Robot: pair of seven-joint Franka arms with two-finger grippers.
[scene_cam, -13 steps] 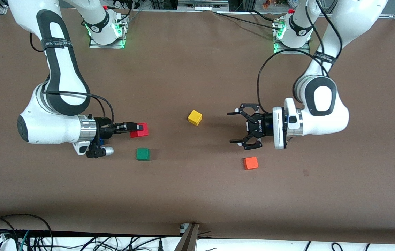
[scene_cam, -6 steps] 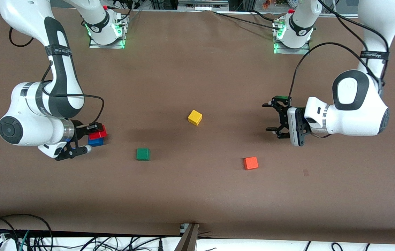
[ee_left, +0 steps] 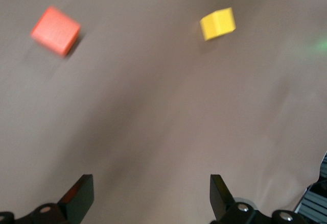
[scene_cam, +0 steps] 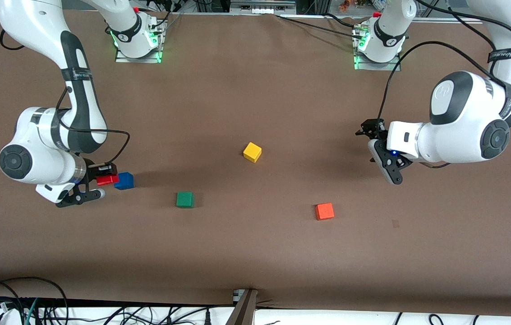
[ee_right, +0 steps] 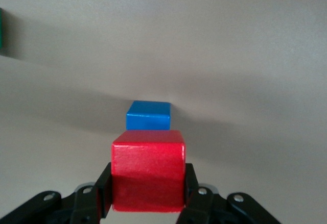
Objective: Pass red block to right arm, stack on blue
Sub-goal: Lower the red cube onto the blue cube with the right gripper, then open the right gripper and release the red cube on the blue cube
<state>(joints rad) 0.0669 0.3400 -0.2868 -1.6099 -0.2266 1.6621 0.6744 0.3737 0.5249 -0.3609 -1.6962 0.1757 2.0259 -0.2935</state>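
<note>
A robotics lab: brown table, bolted arm bases, loose cables.

My black right gripper has the deep red block. Solid blue cube, plain green cube, yellow cube, lighter orange cube, all on a brown table.

Left wrist view: orange cube motion-blurred, edges smeared; left gripper cut by frame edge, only finger ends show. Right wrist view: green cube cropped to a sliver at the edge; red block covers part of the blue cube; whether they touch cannot be told.
</note>
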